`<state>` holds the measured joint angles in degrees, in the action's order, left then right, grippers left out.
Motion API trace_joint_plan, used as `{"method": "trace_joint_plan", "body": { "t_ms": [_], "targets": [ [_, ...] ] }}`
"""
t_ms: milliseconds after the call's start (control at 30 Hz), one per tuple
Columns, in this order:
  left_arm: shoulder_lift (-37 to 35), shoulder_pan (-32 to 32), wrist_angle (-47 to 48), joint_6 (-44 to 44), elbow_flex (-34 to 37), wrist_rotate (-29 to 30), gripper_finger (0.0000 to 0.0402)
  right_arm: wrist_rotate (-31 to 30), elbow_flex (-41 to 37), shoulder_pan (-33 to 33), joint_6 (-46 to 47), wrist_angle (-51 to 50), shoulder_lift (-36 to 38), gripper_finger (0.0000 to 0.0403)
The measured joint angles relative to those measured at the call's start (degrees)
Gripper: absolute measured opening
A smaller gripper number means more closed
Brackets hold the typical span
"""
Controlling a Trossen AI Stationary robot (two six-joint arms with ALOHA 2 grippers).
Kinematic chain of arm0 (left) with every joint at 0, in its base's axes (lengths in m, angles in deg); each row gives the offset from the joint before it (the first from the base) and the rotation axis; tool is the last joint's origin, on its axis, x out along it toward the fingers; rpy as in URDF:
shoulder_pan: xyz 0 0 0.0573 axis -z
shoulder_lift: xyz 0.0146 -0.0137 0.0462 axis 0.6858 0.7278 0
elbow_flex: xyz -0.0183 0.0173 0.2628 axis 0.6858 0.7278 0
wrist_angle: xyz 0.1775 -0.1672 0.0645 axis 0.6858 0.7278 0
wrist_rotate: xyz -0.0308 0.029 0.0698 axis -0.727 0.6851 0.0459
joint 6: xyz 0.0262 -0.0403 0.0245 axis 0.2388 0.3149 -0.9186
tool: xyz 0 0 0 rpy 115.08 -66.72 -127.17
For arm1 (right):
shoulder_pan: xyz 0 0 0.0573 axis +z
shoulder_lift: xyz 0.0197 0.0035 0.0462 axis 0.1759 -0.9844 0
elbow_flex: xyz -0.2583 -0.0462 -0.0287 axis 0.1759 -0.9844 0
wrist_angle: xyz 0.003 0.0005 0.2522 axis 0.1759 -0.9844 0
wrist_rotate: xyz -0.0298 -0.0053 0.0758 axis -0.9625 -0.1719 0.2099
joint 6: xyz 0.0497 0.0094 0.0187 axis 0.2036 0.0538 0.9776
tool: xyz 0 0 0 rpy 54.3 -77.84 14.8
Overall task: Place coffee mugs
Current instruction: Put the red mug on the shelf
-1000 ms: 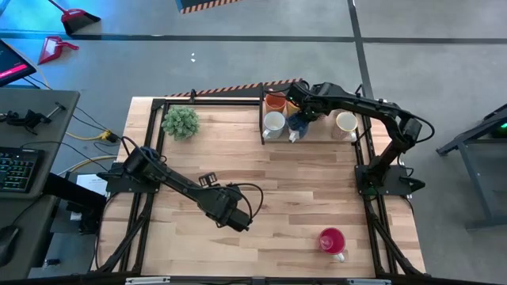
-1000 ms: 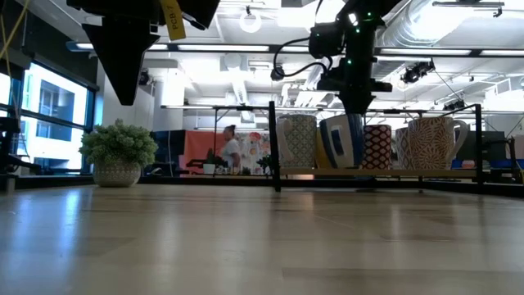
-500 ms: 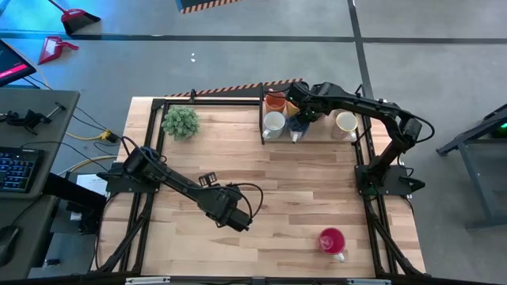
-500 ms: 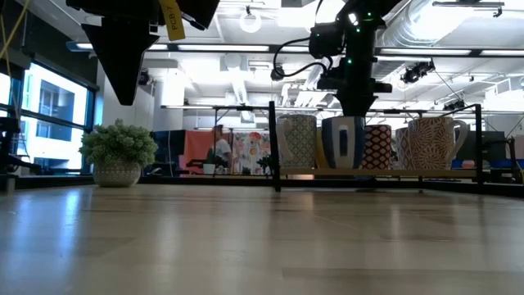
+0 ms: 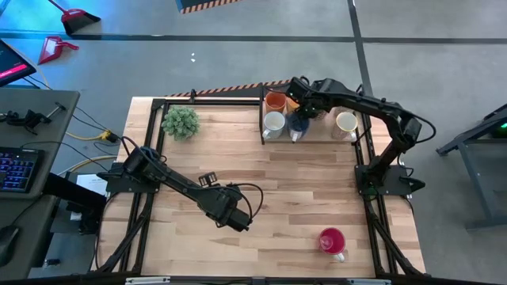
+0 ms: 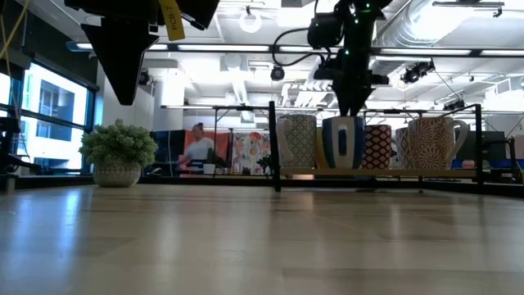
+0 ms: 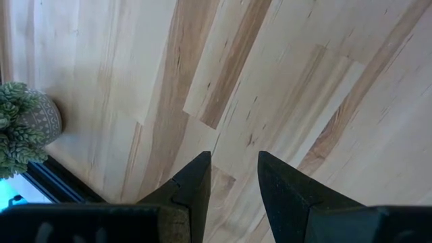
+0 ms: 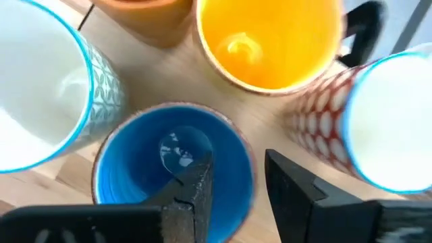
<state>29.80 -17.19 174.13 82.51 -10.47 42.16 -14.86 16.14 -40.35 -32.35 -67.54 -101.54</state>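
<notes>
High view: right gripper (image 5: 298, 113) at the far rack (image 5: 310, 138), over the blue mug (image 5: 298, 126); red-pink mug (image 5: 332, 241) alone near right. Left gripper (image 5: 234, 218) waits mid-table.

Low view: blue mug (image 6: 341, 142) upright on the shelf between the cream mug (image 6: 297, 141) and the dotted mug (image 6: 377, 146).

Left wrist view: fingers (image 7: 197, 185) slightly parted, empty.

Right wrist view: fingers (image 8: 196, 185) straddle the blue mug's rim, not visibly clamped. Looks like release step; next, lift clear, fetch red-pink mug.
</notes>
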Motion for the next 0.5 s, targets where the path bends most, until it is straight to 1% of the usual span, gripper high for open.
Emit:
{"method": "trace_joint_plan", "body": {
  "t_ms": [167, 233, 300, 400, 500],
  "targets": [
    [0.0, 0.0, 0.03, 0.0, 0.0, 1.19, 0.0113, -0.86, 5.75, 0.02, 0.05, -7.72, 0.0, 0.0108],
    [0.0, 0.0, 0.84, 0.04, 0.0, 2.47, 0.0113, -0.69, 8.69, 0.44, 0.44, -11.9, 0.0, 0.0108],
    [-0.36, 0.07, 2.48, 0.46, 0.09, 4.0, 0.0113, -1.8, 11.33, 1.46, 0.4, -15.26, 0.52, 0.0108],
    [-4.12, 1.04, 1.57, 1.34, 2.22, 7.09, 0.0113, -3.64, 12.76, 4.26, 0.58, -17.64, 3.56, 0.0108],
    [-10.43, 2.87, 2.09, 4.28, 6.11, 11.32, 0.0113, -5.47, 11.31, 8.28, 0.46, -17.74, 9.01, 0.0108]
  ]
}}
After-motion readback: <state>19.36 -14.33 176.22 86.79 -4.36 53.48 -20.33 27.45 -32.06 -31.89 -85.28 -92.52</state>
